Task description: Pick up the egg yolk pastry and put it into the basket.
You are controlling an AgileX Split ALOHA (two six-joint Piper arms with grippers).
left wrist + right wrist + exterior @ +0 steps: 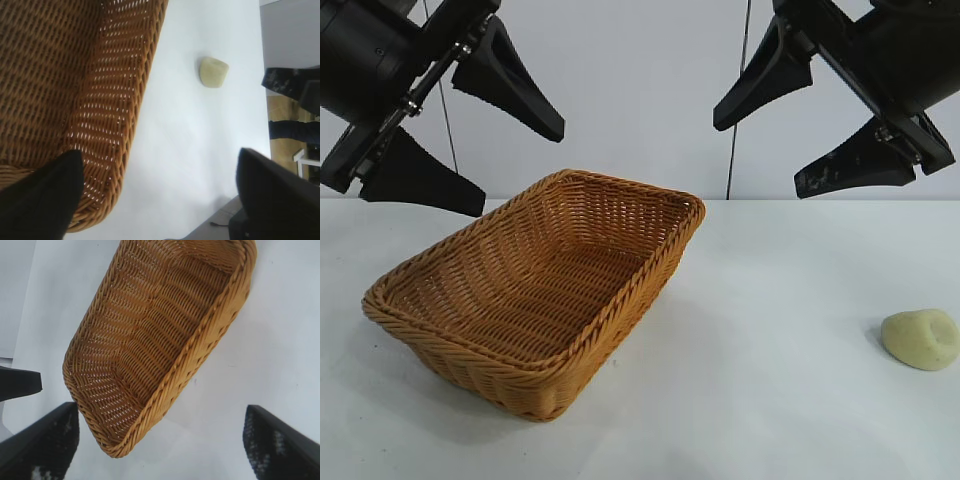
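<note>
1. Overhead, the left gripper (470, 150) hangs at the upper left of the exterior view, well above the table (760, 420); its arm runs off the frame, so only the black fingers and part of the wrist show. The jaws stand wide apart with nothing between them.
2. In the left wrist view the same gripper (160, 200) shows just two dark fingertips, cut off at the frame edge, with bare tabletop in the gap (the basket wall sits behind one tip).
3. The basket (535, 290) lies left of centre on the table, its long axis running diagonally away from the camera. It holds nothing that can be seen; the near wall hides a strip of its floor.
4. Open white tabletop separates the basket's right rim from the egg yolk pastry (921, 339), which rests well apart from it, near the right edge of the exterior view and close to being cropped there. Its dimpled face points up and rightward.
5. The left wrist view also catches the pastry (213, 72) alone on the table, apart from the basket (120, 125).
6. The right gripper (820, 145) hangs at the upper right, above the table, jaws spread wide and empty; its arm is cropped too.
7. From the right wrist view, the gripper (160, 440) frames the basket (165, 330) between its fingertips; the pastry falls outside this view.
</note>
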